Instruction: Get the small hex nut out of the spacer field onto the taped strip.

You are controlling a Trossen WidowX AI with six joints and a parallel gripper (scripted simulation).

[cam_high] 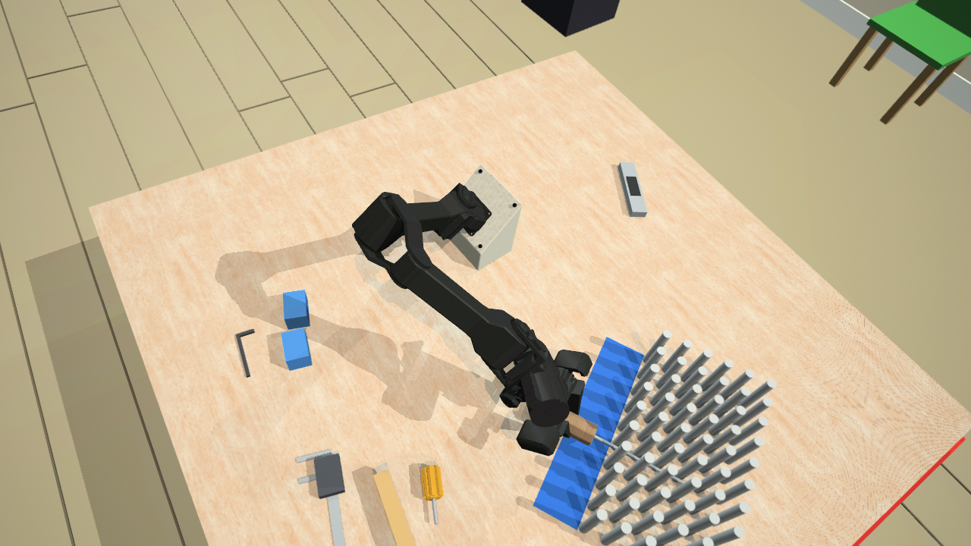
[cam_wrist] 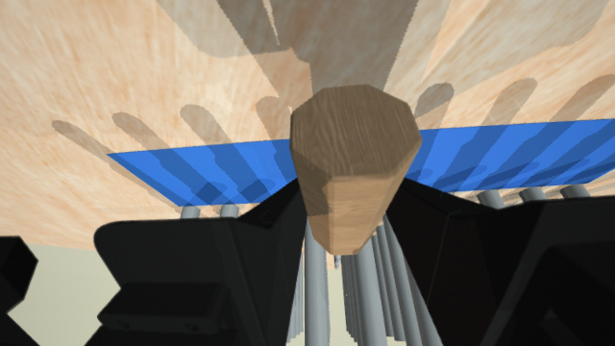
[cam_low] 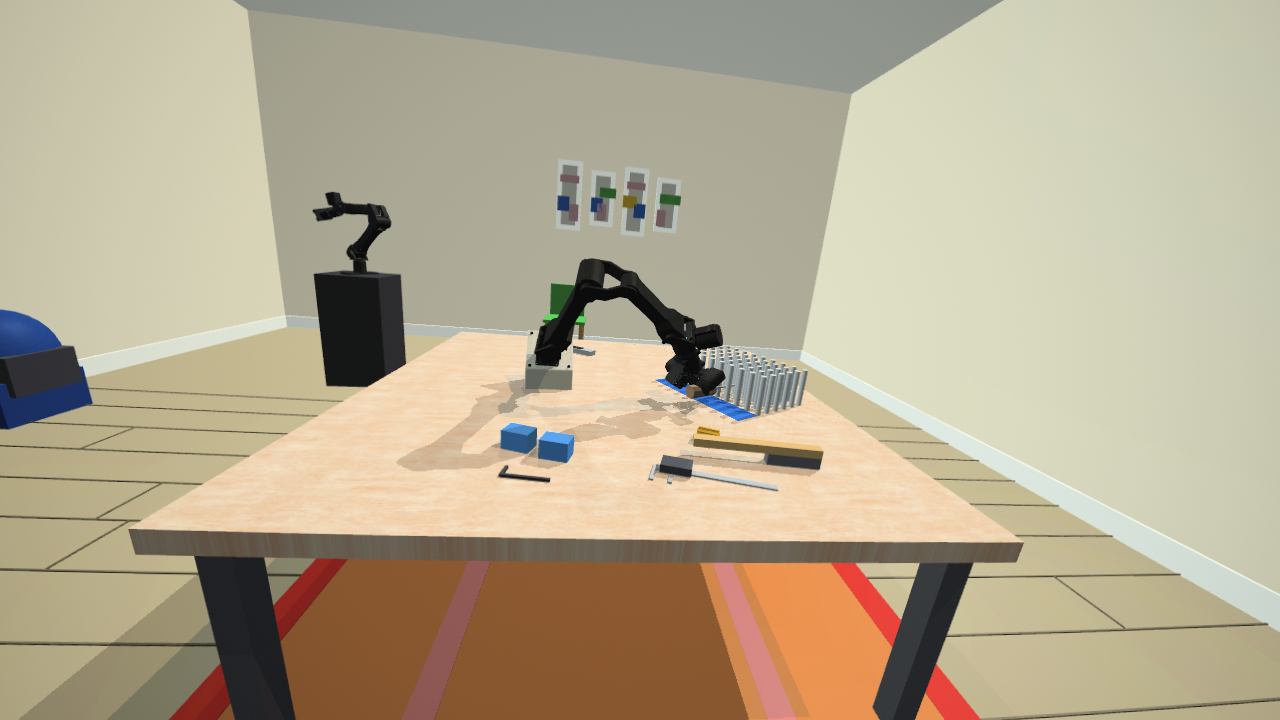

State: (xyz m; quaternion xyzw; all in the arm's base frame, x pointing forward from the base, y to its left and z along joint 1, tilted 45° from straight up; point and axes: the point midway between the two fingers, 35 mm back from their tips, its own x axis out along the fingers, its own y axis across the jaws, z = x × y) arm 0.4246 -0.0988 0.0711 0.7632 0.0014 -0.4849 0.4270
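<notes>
My gripper is shut on the wooden handle of a hook tool. It is low, at the edge of the blue taped strip. The tool's thin metal shaft reaches over the strip and in between the standing metal spacers. The shaft's far end is among the spacers, and its tip is hard to make out. The spacers stand upright in view. I cannot make out the hex nut in any view.
Two blue blocks and a black hex key lie on the left. Calipers, a wooden-handled tool and a yellow screwdriver lie left of the strip. A grey bar lies beyond the arm's base.
</notes>
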